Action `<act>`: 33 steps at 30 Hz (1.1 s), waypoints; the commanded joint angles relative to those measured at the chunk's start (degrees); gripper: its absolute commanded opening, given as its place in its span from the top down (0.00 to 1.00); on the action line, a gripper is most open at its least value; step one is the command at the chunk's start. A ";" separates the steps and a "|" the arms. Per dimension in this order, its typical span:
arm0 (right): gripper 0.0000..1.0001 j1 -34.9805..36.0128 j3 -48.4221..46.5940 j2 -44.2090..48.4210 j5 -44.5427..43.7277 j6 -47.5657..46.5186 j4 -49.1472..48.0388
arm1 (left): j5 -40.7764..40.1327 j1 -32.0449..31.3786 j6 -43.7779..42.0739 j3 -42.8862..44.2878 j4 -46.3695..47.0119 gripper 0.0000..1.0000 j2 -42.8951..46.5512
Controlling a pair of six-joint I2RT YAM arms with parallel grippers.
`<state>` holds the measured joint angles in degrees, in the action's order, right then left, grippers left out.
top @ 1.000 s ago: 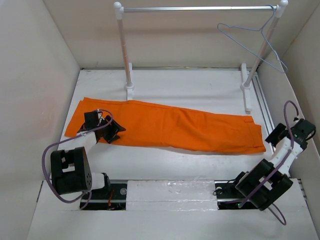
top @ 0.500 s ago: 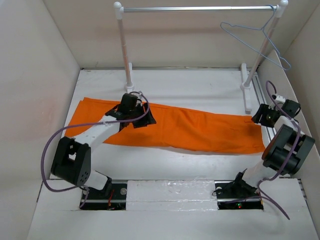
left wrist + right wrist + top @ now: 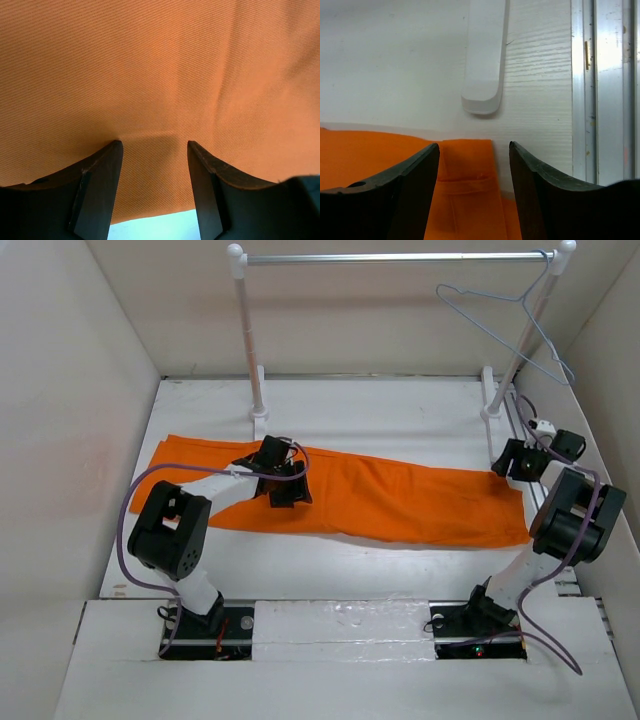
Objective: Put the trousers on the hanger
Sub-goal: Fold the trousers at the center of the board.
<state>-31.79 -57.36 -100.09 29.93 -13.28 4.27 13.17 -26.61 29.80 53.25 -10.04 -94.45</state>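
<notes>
The orange trousers (image 3: 400, 502) lie flat across the table floor, legs to the left and waist to the right. My left gripper (image 3: 281, 487) is open, its fingertips down on the cloth (image 3: 150, 75) near the near edge of a leg. My right gripper (image 3: 511, 460) is open just above the waistband's far corner (image 3: 465, 165); a belt loop lies between its fingers. The pale blue-grey wire hanger (image 3: 505, 325) hangs by its hook at the right end of the rail (image 3: 400, 257).
The rail's two white posts stand on feet at the back left (image 3: 259, 423) and back right (image 3: 493, 430); the right foot (image 3: 484, 55) lies just beyond my right gripper. A metal track (image 3: 607, 90) runs along the right wall. White walls enclose the table.
My left gripper moved right from the leg ends onto the middle of the leg, staying low. My right gripper moved forward to the waistband corner. The hanger swung slightly.
</notes>
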 commanded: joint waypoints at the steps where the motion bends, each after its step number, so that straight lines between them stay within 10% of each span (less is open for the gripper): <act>1: 0.37 1.73 -2.93 -2.03 -2.24 0.00 -2.96 | -1.04 0.07 -0.80 -0.69 -0.50 0.49 2.08; 8: 0.42 2.79 0.93 -1.42 -6.64 3.78 -6.11 | -1.21 0.60 -0.71 -0.96 -1.73 0.50 3.40; 15: 0.80 2.79 1.64 -0.89 -6.73 5.63 -5.42 | -7.35 1.29 0.34 4.83 -2.53 0.49 6.48; 20: 0.43 2.17 1.03 -0.28 -9.27 6.42 -1.75 | -4.91 7.09 4.91 5.46 1.16 0.49 1.56; 25: 0.45 1.64 0.67 -0.72 -7.62 5.72 -0.66 | 1.76 15.70 8.86 3.27 5.46 0.49 -2.92; 33: 1.00 -1.69 4.71 2.44 -3.05 8.61 -6.01 | 1.86 20.89 10.10 -2.36 6.27 0.49 -3.11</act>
<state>-31.53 -54.33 -101.34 24.47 -6.39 2.00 17.17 -6.70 39.75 53.63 -1.80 -98.37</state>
